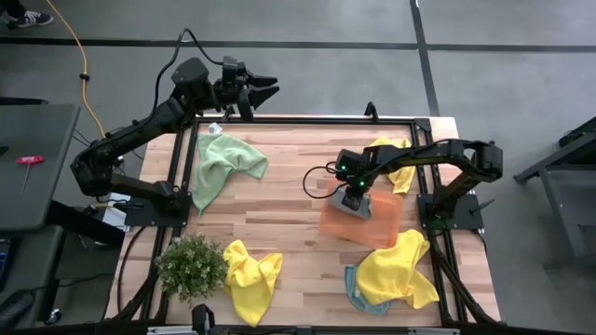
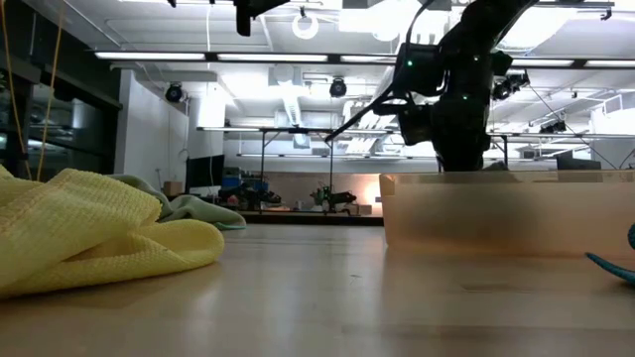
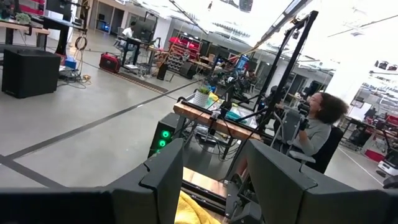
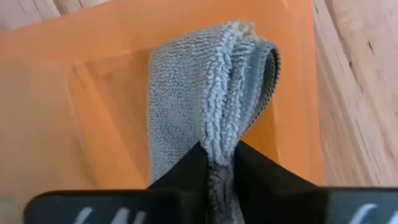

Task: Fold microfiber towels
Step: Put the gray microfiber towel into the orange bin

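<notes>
My right gripper [image 1: 354, 197] reaches down into the flat orange tray [image 1: 384, 231] right of the table's middle and is shut on a folded grey-blue towel [image 4: 208, 93]. In the low view the tray wall [image 2: 506, 213] hides the fingertips. My left gripper [image 1: 251, 93] hangs open above the far left edge and holds nothing. A pale green towel [image 1: 223, 166] lies crumpled at the far left. Yellow towels lie at the near middle [image 1: 251, 274], the near right [image 1: 396, 270] and the far right [image 1: 391, 160]. My right gripper pinches the folded grey-blue towel between its two fingers [image 4: 186, 171], on a bunched ridge of several layers [image 4: 217, 146]. The fingers come from above, slanting steeply down. The towel reaches away from them over the tray's floor, its rounded fold [image 4: 264, 62] farthest off.
A small potted plant [image 1: 193, 265] stands near the front left corner. A teal cloth [image 1: 357, 296] peeks out under the near-right yellow towel. Bare wood lies between the green towel and the tray. Black frame rails run along the table's edges.
</notes>
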Controlling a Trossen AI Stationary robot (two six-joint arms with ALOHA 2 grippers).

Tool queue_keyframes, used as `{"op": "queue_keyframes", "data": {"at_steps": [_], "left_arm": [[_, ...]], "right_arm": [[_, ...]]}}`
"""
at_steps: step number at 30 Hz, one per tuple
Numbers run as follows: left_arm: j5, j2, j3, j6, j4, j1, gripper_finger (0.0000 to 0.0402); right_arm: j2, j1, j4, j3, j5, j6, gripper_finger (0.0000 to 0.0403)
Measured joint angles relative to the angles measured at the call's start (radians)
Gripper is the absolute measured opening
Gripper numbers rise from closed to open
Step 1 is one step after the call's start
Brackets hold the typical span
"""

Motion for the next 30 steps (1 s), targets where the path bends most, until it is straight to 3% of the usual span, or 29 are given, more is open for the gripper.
{"op": "queue_keyframes", "data": {"at_steps": [13, 30], "left_arm": [[0.0, 0.0, 0.0, -0.012, 0.0, 0.0, 0.0164], [0.003, -0.005, 0.0, -0.06, -0.002, 0.0, 0.0164]], "right_arm": [[0.009, -0.007, 0.124, 0.001, 0.056, -0.059, 0.0196], [0.145, -0.013, 0.396, 0.063, 0.08, -0.444, 0.0206]]}}
